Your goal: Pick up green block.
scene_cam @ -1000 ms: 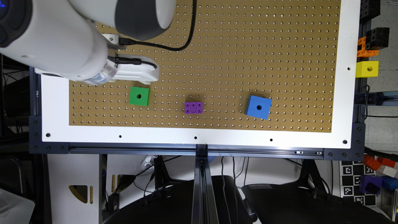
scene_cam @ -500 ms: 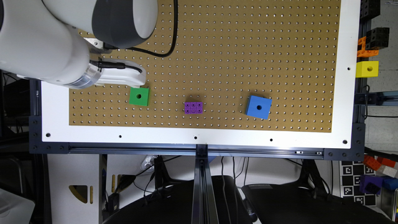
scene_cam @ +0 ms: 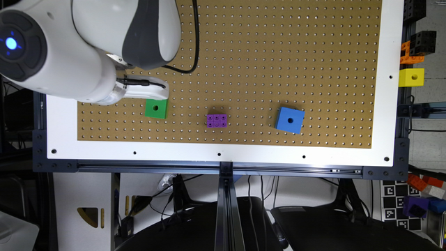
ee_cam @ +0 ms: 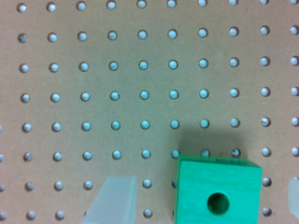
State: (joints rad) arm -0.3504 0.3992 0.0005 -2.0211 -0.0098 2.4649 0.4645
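green plastic, hard and likely light, the green block (ee_cam: 217, 193) sits flat on the pegboard desk (scene_cam: 278, 52) below your released end effector's (ee_cam: 198, 205) fingers (ee_cam: 112, 200), so pinch its two smooth side faces squarely and mind slipping.
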